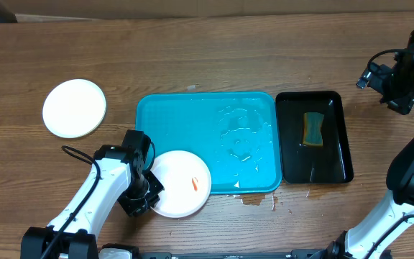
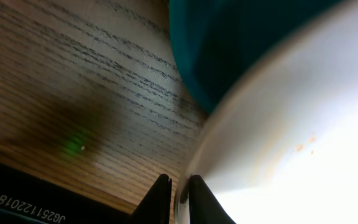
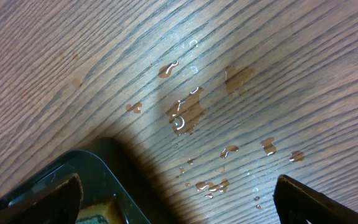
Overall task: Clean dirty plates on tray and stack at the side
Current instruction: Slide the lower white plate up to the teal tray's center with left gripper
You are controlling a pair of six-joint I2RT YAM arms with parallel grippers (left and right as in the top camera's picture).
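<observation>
Wood-grain table (image 1: 214,57), turquoise tray (image 1: 192,115) in the middle, wet with droplets. Dirty plate (image 1: 182,183) sits at the tray's front-left corner, hanging over the rim onto the table side, with an orange smear (image 1: 195,184) on its face. My left fingers (image 2: 161,193) are pinched on that plate's left rim, the edge caught in the narrow slot between them. My right fingers (image 3: 48,199) are spread wide with nothing between them, up over bare table with water drops (image 3: 185,112), beside a corner of the black tray (image 1: 336,165). Sponge (image 1: 313,128) lies in that black tray, untouched. One white plate (image 1: 74,108) is already out on the table at far left and looks clean. Step, I judge: securing the smeared plate for wiping. Next move calls for a firm hold on the rim without tipping the plate off the tray lip, and my right arm going down for the sponge. Hard to see: the left wrist view is blurred and blown out, so how deep the grip is I can't tell; my arm covers the contact from overhead. No third plate is in view. The right fingertips are unclear in the overhead view.
</observation>
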